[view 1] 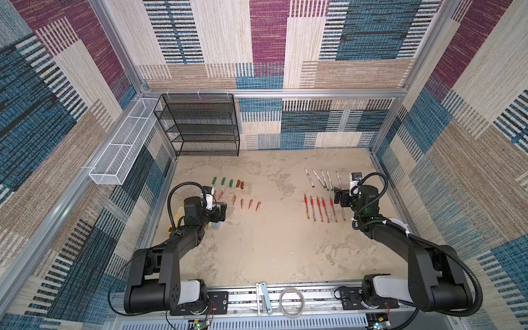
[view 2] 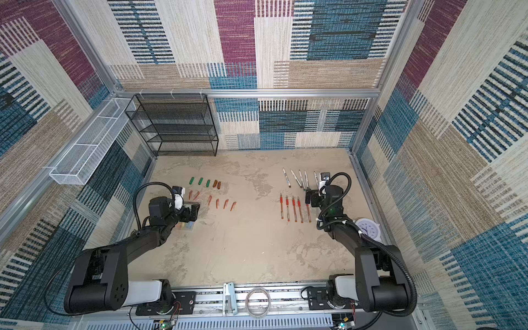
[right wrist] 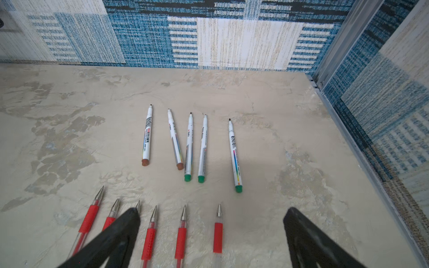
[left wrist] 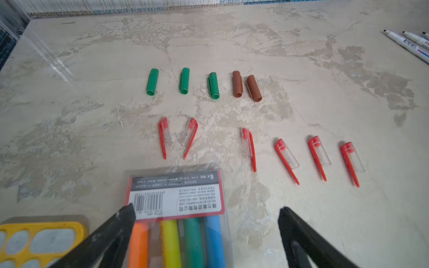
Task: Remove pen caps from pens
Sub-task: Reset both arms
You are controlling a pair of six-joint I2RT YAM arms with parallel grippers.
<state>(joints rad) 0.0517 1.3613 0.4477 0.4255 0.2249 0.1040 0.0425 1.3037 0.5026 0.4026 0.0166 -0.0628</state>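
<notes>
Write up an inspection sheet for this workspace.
Surface: table, mottled beige.
Job's things: three green caps, two brown caps and six red-clip caps lie loose; five white pens and six red-grip pens show bare tips.
Clutter: highlighter pack, yellow frame, white clock, tape roll.
Grippers: left gripper open above the highlighter pack; right gripper open above the red-grip pens; both empty.
Cables: black hoses loop at each wrist.
Surroundings: black mesh shelf, white mesh basket, patterned walls.
</notes>
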